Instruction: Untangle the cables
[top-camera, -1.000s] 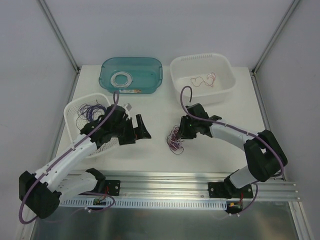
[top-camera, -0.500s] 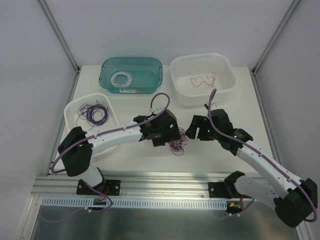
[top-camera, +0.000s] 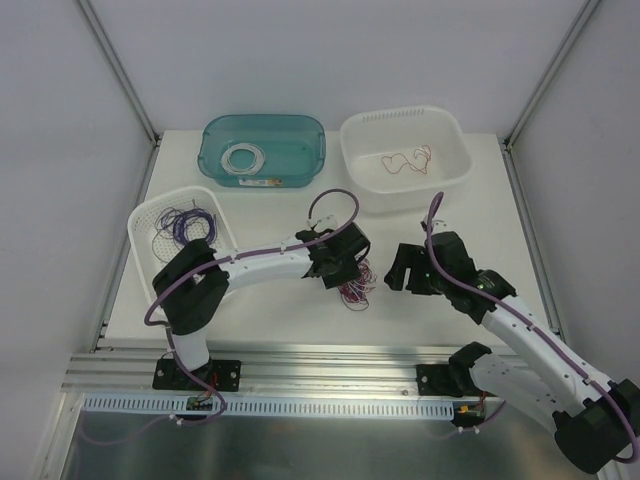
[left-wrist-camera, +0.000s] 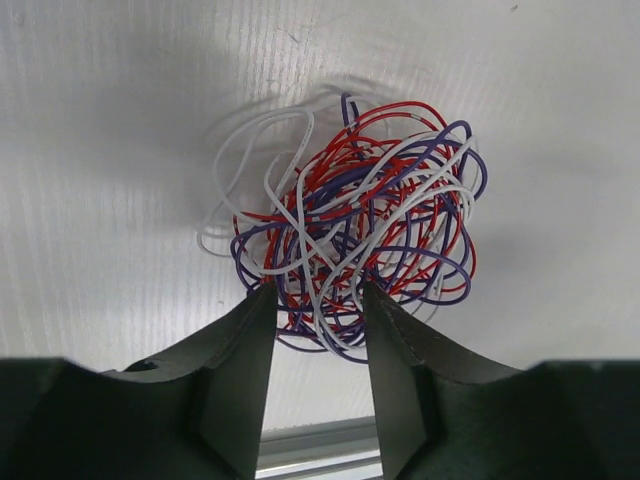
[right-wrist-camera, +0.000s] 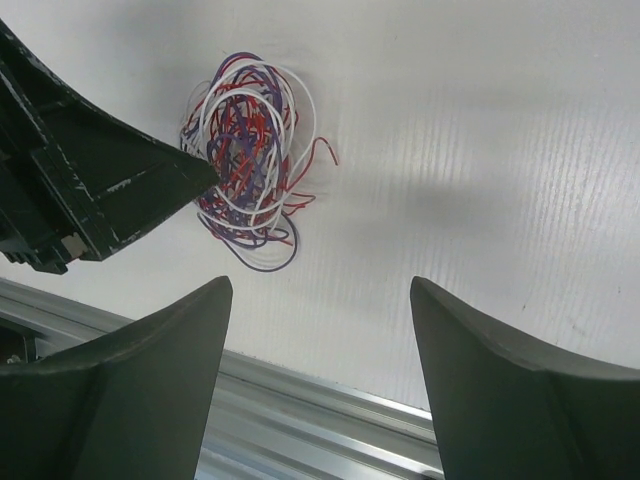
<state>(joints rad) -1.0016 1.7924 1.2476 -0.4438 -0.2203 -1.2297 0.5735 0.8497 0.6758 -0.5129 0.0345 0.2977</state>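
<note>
On the desk (top-camera: 280, 315), near its front middle, the cables (left-wrist-camera: 355, 220) lie in one clump. The left fingers (left-wrist-camera: 235, 350) stand part-open astride its near edge, not yet pinching. The right fingers (right-wrist-camera: 150, 360) hang wide open and empty, nearby. The step in hand is likely seizing a strand. Next, the left fingers should close on one loop only.

Bright diffuse overhead light; soft shadows; focus sharp.

Cables (right-wrist-camera: 248, 165) beyond the spread right tool (right-wrist-camera: 320, 287)
</note>
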